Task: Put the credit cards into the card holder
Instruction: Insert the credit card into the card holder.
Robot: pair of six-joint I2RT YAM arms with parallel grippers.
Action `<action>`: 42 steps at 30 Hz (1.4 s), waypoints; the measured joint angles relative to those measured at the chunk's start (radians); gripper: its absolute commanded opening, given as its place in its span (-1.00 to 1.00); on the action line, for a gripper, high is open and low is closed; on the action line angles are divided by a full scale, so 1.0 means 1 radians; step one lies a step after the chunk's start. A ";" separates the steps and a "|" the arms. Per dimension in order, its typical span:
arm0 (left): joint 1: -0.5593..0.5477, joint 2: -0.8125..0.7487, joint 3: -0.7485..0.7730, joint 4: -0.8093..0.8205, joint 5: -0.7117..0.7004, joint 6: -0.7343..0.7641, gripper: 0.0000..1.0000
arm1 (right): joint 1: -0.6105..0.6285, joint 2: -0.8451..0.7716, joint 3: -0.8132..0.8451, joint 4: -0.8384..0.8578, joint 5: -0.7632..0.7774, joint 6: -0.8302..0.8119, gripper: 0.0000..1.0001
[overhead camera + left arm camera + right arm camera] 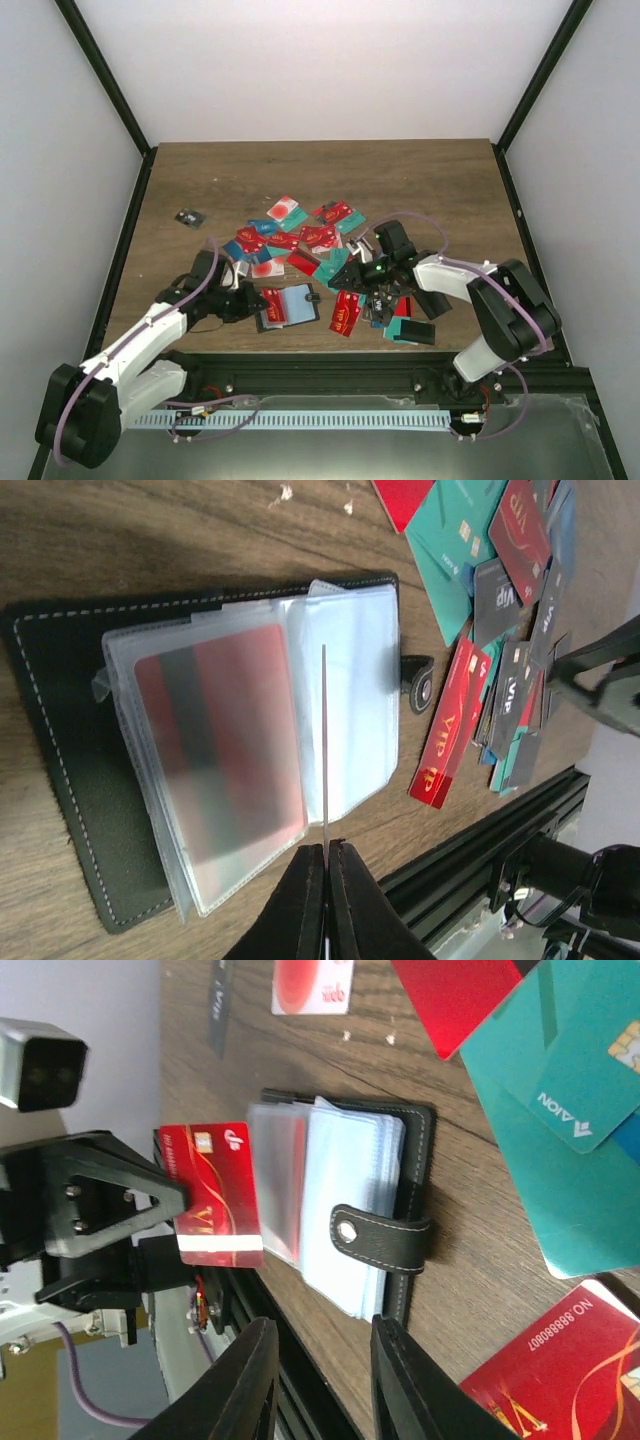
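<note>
The card holder (296,306) lies open near the front edge, clear pockets up, clasp tab (380,1230) pointing right. One red card (220,745) sits inside a pocket. My left gripper (250,302) is shut on another red credit card (212,1195), held on edge over the pockets; the left wrist view shows it as a thin line (324,750) running out from the closed fingertips (327,855). My right gripper (352,283) is open and empty just right of the holder, with its fingers (255,1380) hovering above the wood by the tab. Many loose credit cards (300,238) lie behind.
More cards (345,312) and a flat black case (420,332) lie right of the holder, under the right arm. A small dark object (188,217) sits at the far left. The black front rail (330,362) runs close below the holder.
</note>
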 measured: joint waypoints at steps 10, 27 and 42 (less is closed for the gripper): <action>0.004 0.045 -0.051 0.110 0.007 -0.020 -0.92 | 0.065 0.104 0.038 -0.010 0.034 -0.012 -0.51; 0.004 0.144 -0.074 0.249 0.051 -0.027 -0.92 | 0.074 0.224 0.069 -0.011 0.051 -0.027 -0.58; 0.004 0.177 -0.101 0.352 0.098 -0.057 -0.92 | 0.087 0.264 0.069 -0.007 0.041 -0.030 -0.58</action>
